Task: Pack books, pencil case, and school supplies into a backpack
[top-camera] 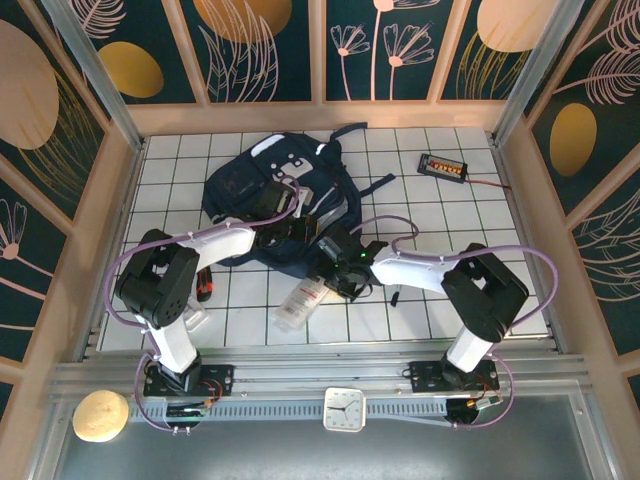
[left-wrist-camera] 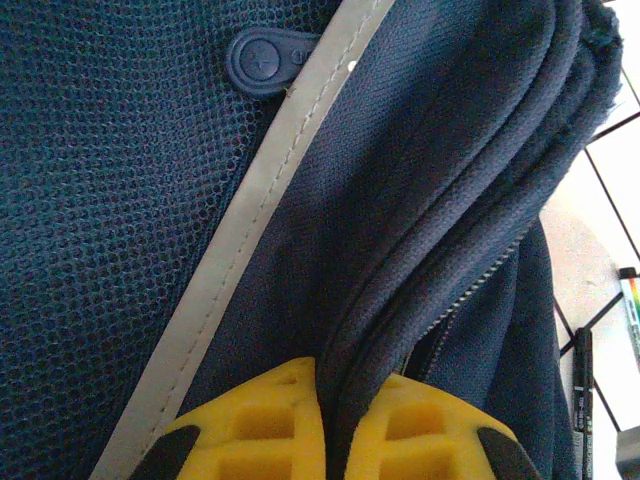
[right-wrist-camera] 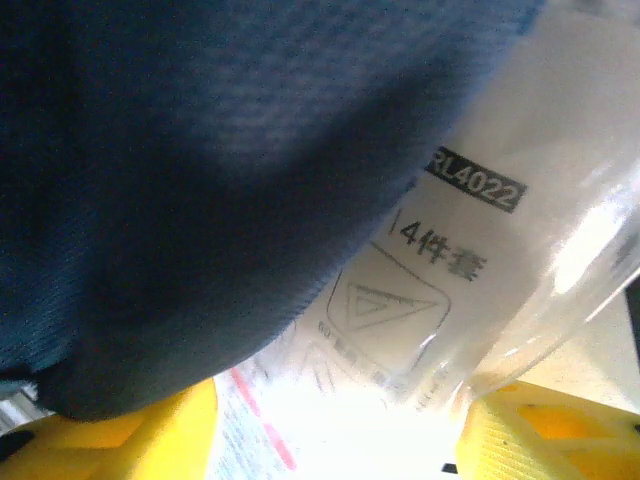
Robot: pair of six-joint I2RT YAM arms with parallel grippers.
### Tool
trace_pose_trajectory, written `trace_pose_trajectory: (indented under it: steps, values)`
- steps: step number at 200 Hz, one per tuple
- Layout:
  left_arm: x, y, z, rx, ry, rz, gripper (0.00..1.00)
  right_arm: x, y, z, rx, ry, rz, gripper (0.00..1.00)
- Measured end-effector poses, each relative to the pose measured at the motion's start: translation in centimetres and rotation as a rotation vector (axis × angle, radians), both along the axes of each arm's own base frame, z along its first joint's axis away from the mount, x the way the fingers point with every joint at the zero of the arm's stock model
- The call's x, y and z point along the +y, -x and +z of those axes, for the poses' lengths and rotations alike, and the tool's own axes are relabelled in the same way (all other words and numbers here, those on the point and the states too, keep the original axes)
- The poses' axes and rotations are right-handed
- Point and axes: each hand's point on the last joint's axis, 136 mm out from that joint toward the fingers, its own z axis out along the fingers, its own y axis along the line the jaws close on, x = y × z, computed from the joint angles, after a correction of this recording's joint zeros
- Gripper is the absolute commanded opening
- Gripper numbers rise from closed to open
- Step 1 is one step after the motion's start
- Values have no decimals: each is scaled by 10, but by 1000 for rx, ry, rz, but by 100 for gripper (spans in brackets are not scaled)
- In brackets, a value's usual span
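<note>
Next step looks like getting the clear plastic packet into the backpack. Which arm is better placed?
Right. The right gripper has its fingers either side of the clear plastic packet beside the backpack, while the left gripper is shut on a fold of it by the zipper.

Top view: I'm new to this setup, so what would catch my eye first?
The big navy backpack lying on the white-tiled table, left of centre, with both arms reaching to it. The left gripper is pinched shut on a fold of its fabric, while the right gripper straddles a clear printed plastic packet at the bag's near edge.
</note>
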Motion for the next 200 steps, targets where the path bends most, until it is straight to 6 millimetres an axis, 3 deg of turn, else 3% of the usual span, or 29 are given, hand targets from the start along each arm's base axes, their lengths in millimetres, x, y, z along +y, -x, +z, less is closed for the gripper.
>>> trace_pose_trajectory:
  steps: [54, 95, 122, 166, 200]
  values:
    - [1, -1, 0, -1, -3, 11, 0, 12, -13, 37, -128, -91, 8, 51]
    - [1, -1, 0, 2, -4, 13, 0, 12, -14, 33, -126, -82, 6, 39]
    - [1, -1, 0, 3, -4, 13, 0, 10, -15, 25, -109, -66, -3, 37]
    - [2, -1, -1, 4, -9, 17, 0, 5, -17, 18, -80, -53, -38, 0]
    - [4, -3, 0, 4, -16, 24, 0, 0, -18, 20, -64, -49, -70, 0]
